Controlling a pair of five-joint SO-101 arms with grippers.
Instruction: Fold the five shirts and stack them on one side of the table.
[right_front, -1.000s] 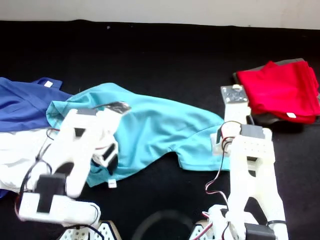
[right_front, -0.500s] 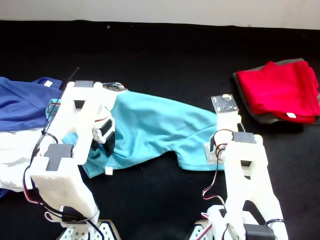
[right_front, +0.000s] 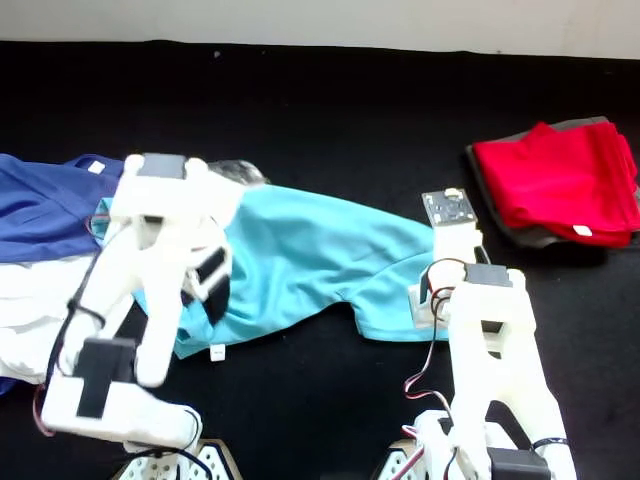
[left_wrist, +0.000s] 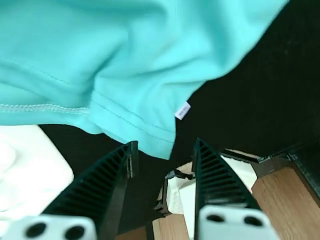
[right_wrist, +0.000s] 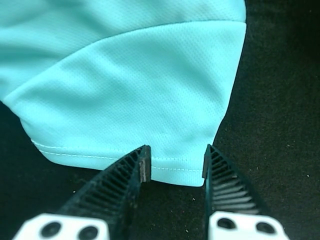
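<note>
A teal shirt (right_front: 320, 255) lies spread across the middle of the black table (right_front: 330, 110). My left gripper (left_wrist: 165, 149) hovers open above its lower left hem (left_wrist: 135, 127), near a small white tag (left_wrist: 183, 110). My right gripper (right_wrist: 176, 157) is open with the hem of the shirt's right sleeve (right_wrist: 165, 115) between its fingertips. In the high view the left arm (right_front: 165, 250) covers the shirt's left end, and the right arm (right_front: 485, 320) stands at its right edge. A folded red shirt (right_front: 560, 178) rests on a folded grey one (right_front: 520, 236) at the right.
A blue shirt (right_front: 45, 205) and a white shirt (right_front: 30, 300) lie crumpled at the table's left, touching the teal one. The white shirt (left_wrist: 25, 170) also lies beside the left gripper. Both arm bases stand at the near edge.
The left arm rose and swung farther over the teal shirt's left end, and the shirt's tag corner shifted slightly. The right arm edged left, then held still.
</note>
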